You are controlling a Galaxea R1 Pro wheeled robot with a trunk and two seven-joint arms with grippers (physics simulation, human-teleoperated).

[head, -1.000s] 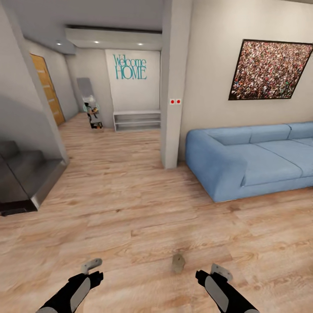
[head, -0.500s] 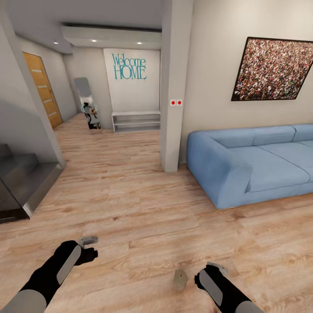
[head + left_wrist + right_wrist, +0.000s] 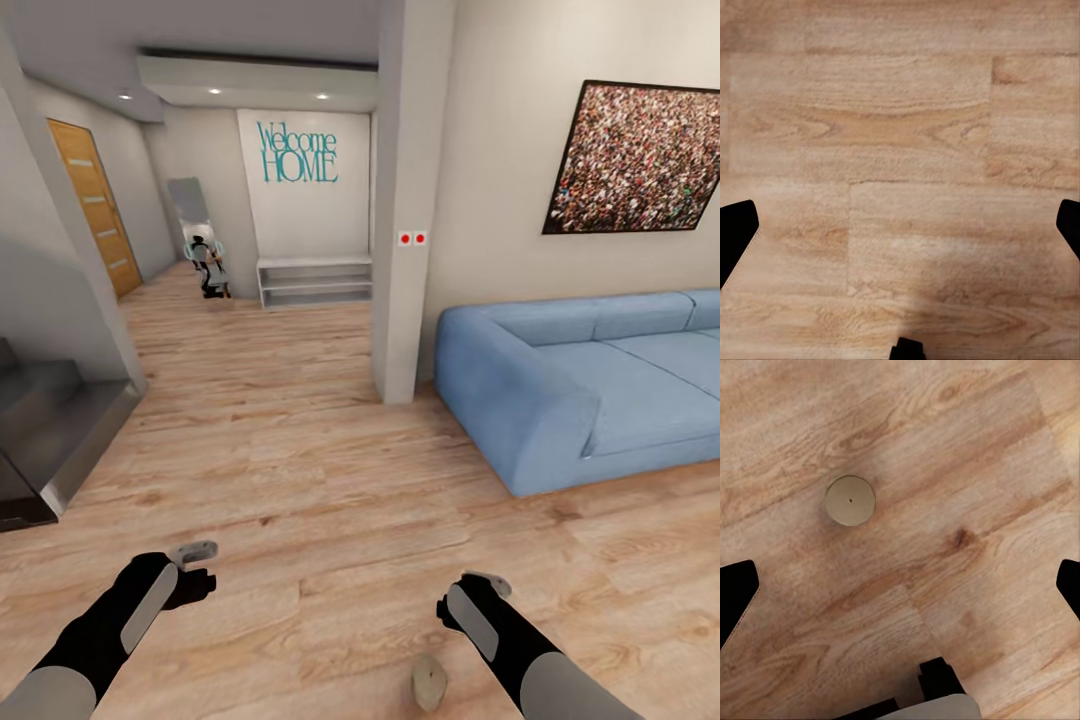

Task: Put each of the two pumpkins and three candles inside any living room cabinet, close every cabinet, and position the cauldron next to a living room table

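While the candle [image 3: 850,500] stood on the wood floor [image 3: 330,480] just beside the right gripper [image 3: 900,585], both grippers, L [image 3: 900,232] incl., were wide open & empty; step: candle pickup, next needing R lowered over it.

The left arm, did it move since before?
Yes. The left gripper has come up the picture, nearer the grey stairs, though the camera moved too.

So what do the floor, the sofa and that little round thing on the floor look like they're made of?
The floor looks like matte light wood planks, with grain and knots showing. The sofa seems to be soft blue fabric with padded cushions. The candle looks like dull beige wax, with a dark wick dot at its centre.
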